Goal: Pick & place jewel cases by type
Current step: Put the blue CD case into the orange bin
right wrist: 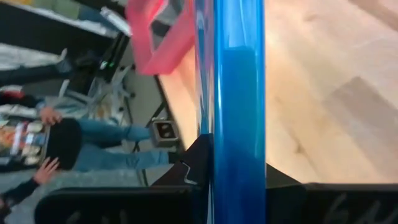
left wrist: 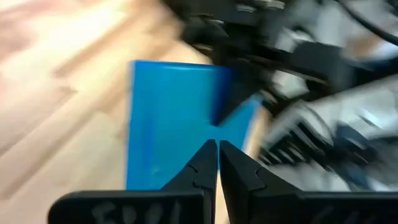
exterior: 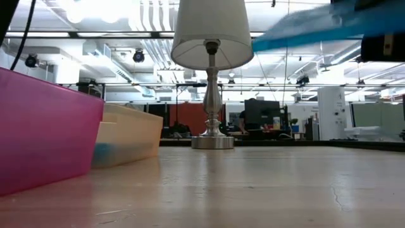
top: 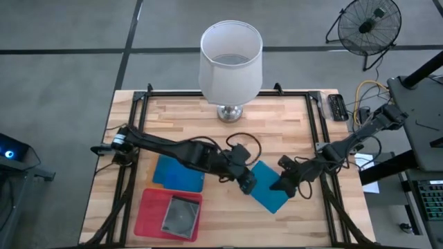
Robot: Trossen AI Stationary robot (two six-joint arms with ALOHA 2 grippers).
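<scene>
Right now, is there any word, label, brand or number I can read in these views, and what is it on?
None can be read for certain.
Left tool: pale marks along its base, too blurred to read.
Right tool: faint marks on its base, unreadable.
Blue case, pink tray, lamp: no text visible.

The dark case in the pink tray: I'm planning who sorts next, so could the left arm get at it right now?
Probably yes. The dark case lies uncovered in the open pink tray, some way from the left tool, whose fingers are shut and empty. The right tool grips the blue case, away from the tray.
</scene>
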